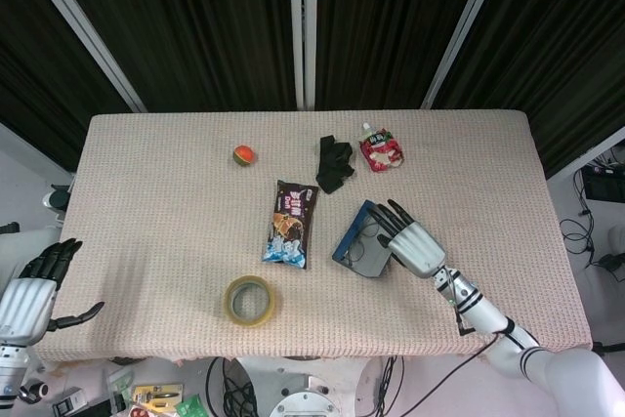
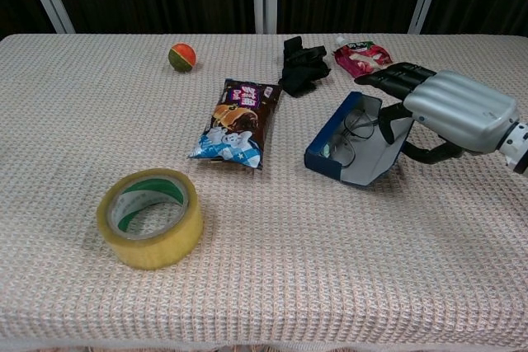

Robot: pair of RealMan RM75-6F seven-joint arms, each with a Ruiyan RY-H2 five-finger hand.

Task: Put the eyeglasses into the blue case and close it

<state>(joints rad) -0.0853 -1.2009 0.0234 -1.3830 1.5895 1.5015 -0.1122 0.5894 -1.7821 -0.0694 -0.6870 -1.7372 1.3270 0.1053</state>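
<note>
My right hand (image 2: 458, 113) has its fingers hooked on the grey lid (image 2: 381, 150) of the stiff blue hinged case (image 2: 334, 161), tipping it up. Thin wire-framed eyeglasses (image 2: 351, 136) lie inside, below my fingertips: fragile, so I'm pressing only the lid. Left hand (image 1: 29, 290) idles, fingers apart.

Blue case (image 2: 332, 157) w/ grey lining, yellow tape (image 2: 149, 218), orange-green ball (image 2: 182, 57)

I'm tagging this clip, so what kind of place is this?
Probably a robot test lab, not a home: a cloth-covered table against dark curtains, loose cables on the floor, and unrelated props such as a tape roll.
</note>
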